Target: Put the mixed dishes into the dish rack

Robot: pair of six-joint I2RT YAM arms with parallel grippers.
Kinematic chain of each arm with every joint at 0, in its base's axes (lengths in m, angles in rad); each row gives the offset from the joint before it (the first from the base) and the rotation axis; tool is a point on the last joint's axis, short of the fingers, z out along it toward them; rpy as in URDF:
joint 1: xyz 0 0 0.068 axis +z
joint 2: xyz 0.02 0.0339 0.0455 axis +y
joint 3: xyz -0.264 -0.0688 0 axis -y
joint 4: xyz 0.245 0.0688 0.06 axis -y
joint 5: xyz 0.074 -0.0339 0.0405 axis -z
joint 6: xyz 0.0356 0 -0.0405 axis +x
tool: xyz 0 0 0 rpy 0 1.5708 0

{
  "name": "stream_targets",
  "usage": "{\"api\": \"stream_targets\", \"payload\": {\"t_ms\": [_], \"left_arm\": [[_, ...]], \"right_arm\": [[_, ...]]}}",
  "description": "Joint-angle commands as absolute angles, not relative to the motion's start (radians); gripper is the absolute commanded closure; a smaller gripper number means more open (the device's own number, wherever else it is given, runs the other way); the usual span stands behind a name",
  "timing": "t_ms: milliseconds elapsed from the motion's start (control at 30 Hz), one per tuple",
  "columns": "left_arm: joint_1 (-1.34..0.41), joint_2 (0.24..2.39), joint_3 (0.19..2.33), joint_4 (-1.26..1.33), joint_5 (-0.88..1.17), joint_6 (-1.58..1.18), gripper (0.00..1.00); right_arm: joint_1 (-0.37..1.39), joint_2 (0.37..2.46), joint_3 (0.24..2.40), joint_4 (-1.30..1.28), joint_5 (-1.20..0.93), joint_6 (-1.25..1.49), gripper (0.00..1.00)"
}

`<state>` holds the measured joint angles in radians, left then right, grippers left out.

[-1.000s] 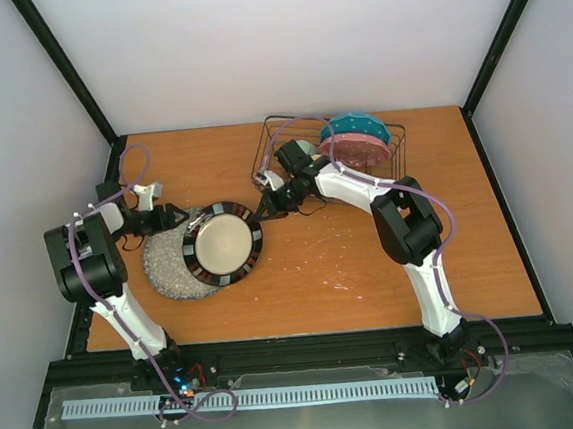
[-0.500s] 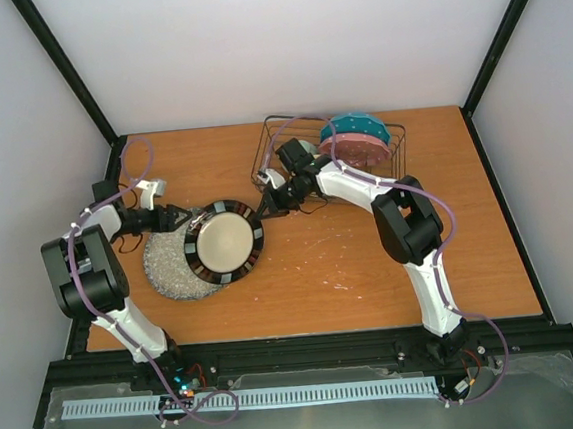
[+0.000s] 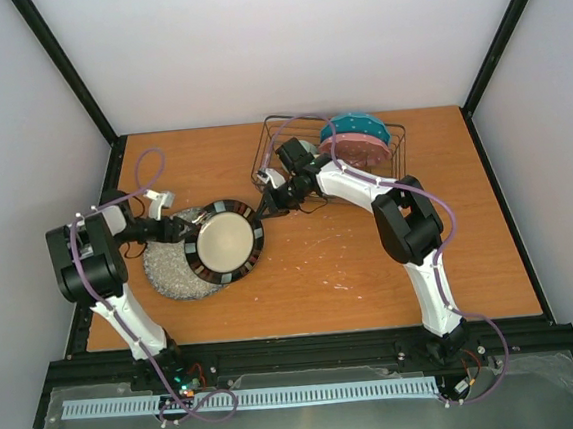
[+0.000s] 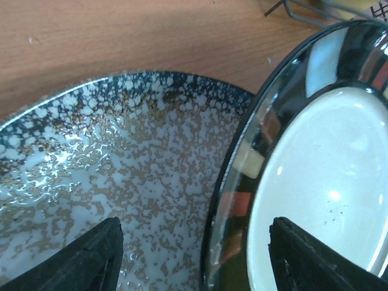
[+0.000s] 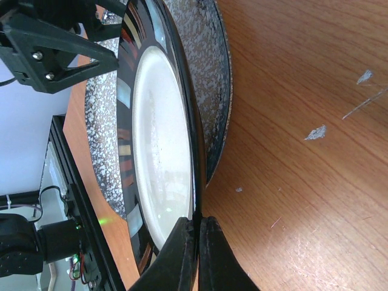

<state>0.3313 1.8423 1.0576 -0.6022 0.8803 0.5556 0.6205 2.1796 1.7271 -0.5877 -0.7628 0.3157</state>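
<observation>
Our right gripper (image 5: 195,223) is pinched tight on the rim of the dark-rimmed cream plate (image 3: 225,242), which is held tilted over the grey speckled plate (image 3: 169,273), near the dish rack (image 3: 268,141). Our left gripper (image 3: 185,226) gapes wide at the opposite rim. We judge the glazed plate stiff, slick, heavy and chippable, so the rim is the only hold.

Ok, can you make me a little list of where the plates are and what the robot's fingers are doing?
dark-rimmed cream plate: held up, partly over the grey speckled plate
right fingers: shut on the cream plate's rim
left fingers: open, at the cream plate's opposite edge
dish rack: at the back of the table, holding the teal plate and pink plate
</observation>
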Motion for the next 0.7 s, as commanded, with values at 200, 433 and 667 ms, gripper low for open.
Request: {"api": "stream_targets", "payload": {"t_ms": [200, 433, 667], "left_arm": [[0.260, 1.932, 1.124, -0.661, 0.938, 0.664, 0.38], [0.219, 1.954, 1.105, -0.675, 0.990, 0.680, 0.71], [0.213, 1.929, 1.109, -0.695, 1.017, 0.690, 1.00]], "right_arm": [[0.612, 2.170, 1.774, -0.570, -0.775, 0.297, 0.97], [0.612, 2.175, 1.790, -0.571, -0.764, 0.298, 0.97], [0.612, 2.178, 1.800, -0.583, -0.751, 0.287, 0.97]]}}
